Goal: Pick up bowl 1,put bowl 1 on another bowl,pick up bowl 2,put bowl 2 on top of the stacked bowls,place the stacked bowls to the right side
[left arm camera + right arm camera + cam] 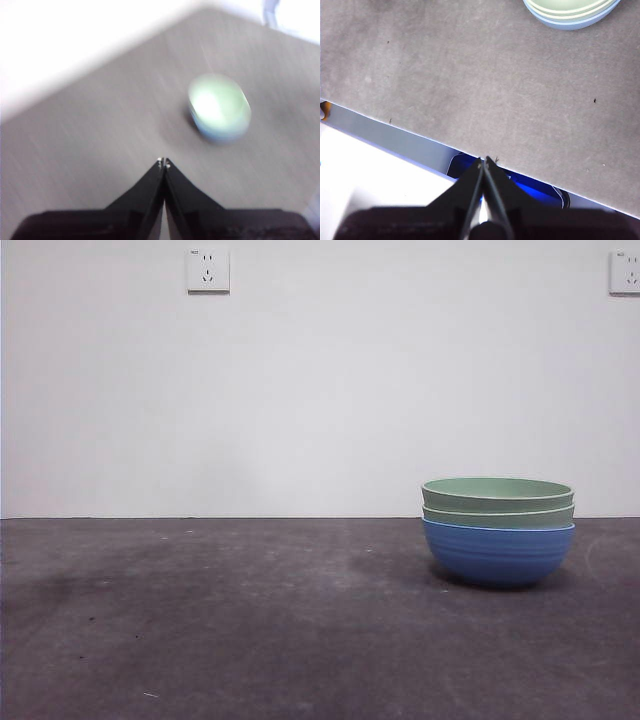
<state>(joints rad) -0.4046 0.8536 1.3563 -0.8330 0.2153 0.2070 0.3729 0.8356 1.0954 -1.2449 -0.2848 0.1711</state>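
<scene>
Left hand (163, 163) and right hand (485, 161) are both clenched empty, apart from the stacked bowls (498, 530) on the table (250, 620); left wrist view blurs them, right wrist view crops them.

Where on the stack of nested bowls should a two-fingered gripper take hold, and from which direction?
Best guess: the rim of the stacked bowls, approached from above, one finger inside the top green bowl and one outside. The blue bowl curves wide and round, probably too broad to span, while the rims stand upright and open upward.

A grey, scuffed table (200, 620) carries the stacked bowls (498, 532) on its right side, toward the far edge.
</scene>
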